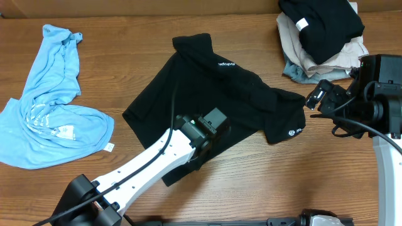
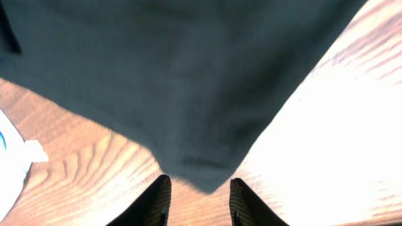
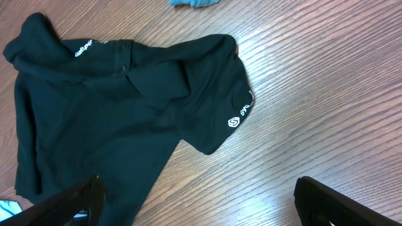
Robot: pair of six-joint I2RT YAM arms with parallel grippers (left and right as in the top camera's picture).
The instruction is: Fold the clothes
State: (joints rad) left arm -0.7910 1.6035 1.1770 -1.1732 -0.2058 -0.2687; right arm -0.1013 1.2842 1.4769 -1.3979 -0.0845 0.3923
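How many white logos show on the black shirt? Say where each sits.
2. A chest logo high on the black shirt front; a sleeve logo near the hem of its outspread sleeve. Folds may hide others.

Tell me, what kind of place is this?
Likely a robot test lab, not a home: a left arm and right arm at a wooden table holding a black shirt and folded clothes.

— Where's the open wood?
— Between the blue garment (image 1: 50, 107) and the black shirt (image 1: 207, 88), and on the table (image 1: 264, 182) at the near right, in front of the sleeve.
— What's in the way?
— The folded pile (image 1: 320, 37) in the far right corner, and the left arm (image 1: 151, 160) slanting across the near side.
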